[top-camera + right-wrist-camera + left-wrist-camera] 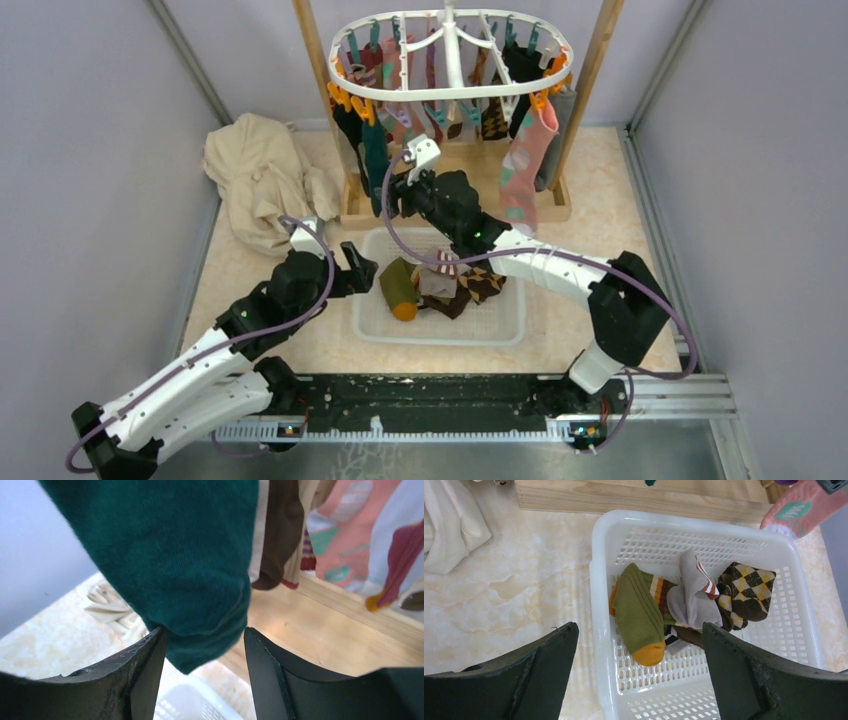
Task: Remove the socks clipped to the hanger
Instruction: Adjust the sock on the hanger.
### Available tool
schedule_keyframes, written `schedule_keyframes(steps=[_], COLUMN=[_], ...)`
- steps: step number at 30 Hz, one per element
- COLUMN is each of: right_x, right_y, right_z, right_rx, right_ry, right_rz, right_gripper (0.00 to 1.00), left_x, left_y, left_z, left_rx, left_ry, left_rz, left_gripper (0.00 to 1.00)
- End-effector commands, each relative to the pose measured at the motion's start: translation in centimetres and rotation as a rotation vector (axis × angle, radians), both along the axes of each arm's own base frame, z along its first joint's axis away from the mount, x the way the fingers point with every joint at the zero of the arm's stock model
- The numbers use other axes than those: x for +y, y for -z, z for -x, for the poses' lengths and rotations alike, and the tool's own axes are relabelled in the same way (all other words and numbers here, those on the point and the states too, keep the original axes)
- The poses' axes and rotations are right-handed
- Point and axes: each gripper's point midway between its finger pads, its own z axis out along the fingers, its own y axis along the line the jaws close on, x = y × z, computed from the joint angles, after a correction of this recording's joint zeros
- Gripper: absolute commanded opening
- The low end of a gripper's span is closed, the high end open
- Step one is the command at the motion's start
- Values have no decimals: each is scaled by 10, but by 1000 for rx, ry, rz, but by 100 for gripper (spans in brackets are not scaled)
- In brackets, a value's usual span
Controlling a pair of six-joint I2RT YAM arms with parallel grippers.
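Right gripper (204, 636): astride dark green sock (175, 555) toe, lower centre; pinch uncertain.
Left gripper (639, 630): spread, empty.
Basket (596, 580): few socks (639, 615) inside.
Hanger (450, 93): many more clipped.

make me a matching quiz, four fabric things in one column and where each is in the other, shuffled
Things
1. olive green ribbed sock with orange toe
2. dark green sock
3. pink sock with teal patches
4. crumpled beige cloth

Places
A. hanging at the right end of the white oval plastic hanger
B. on the table, left of the wooden frame
C. in the white mesh plastic basket
D. tip between the open fingers of the right gripper

Pairs: 1-C, 2-D, 3-A, 4-B
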Motion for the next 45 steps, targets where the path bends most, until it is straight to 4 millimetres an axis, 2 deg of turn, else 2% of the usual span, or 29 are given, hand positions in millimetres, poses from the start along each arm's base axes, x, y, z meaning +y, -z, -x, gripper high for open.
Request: schedule_keyframes(steps=[1, 4, 8, 17, 19, 20, 21, 25, 31, 34, 40, 43, 45], right_x=[15, 21, 32, 49, 53, 56, 58, 63, 72, 68, 61, 58, 55], right_y=[-48, -49, -44, -43, -44, -46, -47, -49, -40, -29, -6, -4, -4], right_z=[9, 8, -5, -9, -8, -6, -6, -8, -25, -42, -72, -79, -81], right_rx=[-125, -130, -104, -123, -124, -127, -128, -128, -97, -77, -29, -23, -20], right_ry=[-89, -98, -74, -118, -139, -154, -163, -169, -128, -41, 97, 121, 135], right_rz=[-165, -173, -151, -174, -177, -180, -183, -193, -155, -114, -22, -15, -11], right_gripper=[60, 61, 61, 63, 69, 92, 98, 99, 99, 96, 83, 67, 52], left_x=[6, 7, 7, 9, 10, 10, 11, 11, 12, 14, 16, 16, 16], left_y=[-1, 0, 0, -2, -2, -1, -2, -3, -5, -7, -11, -12, -13], left_z=[2, 4, 6, 9, 9, 10, 10, 10, 11, 12, 13, 13, 13], left_rx=[-4, -3, 0, -2, -2, -2, -3, -6, -8, -13, -19, -19, -20], left_ry=[-17, -14, -12, -10, -9, -9, -11, -12, -12, -15, -16, -16, -15], left_rz=[6, 10, 17, 27, 28, 27, 28, 32, 34, 35, 37, 38, 38], left_gripper=[99, 99, 99, 99, 99, 99, 99, 99, 99, 99, 99, 99, 99])
